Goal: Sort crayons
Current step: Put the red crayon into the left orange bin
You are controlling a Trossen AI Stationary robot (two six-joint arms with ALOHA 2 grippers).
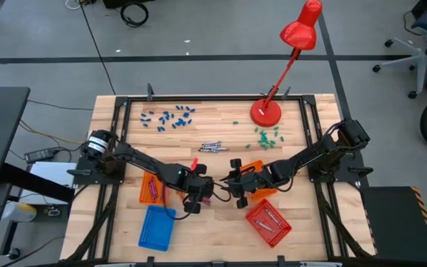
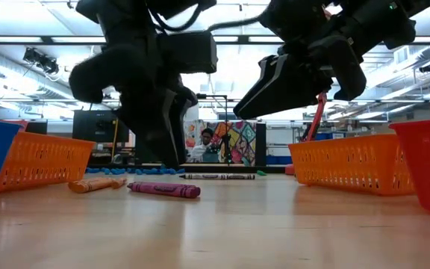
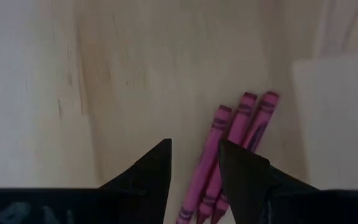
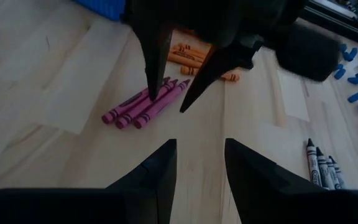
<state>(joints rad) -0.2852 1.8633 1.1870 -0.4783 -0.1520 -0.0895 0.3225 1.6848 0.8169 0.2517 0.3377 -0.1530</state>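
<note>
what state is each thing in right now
left gripper: open, fingertips low over the pink crayons
right gripper: open, empty, above bare wood
pink crayons: three lying flat, side by side
orange crayons: loose on the table
grey crayons: lying together on the table
red lamp: upright

A robotics lab or workshop: a wooden table (image 1: 221, 230) in a black metal frame on a grey concrete floor (image 1: 199, 30), cables (image 1: 133, 12) trailing, an office chair (image 1: 414, 44) nearby, strip lights and monitors beyond the grippers.
</note>
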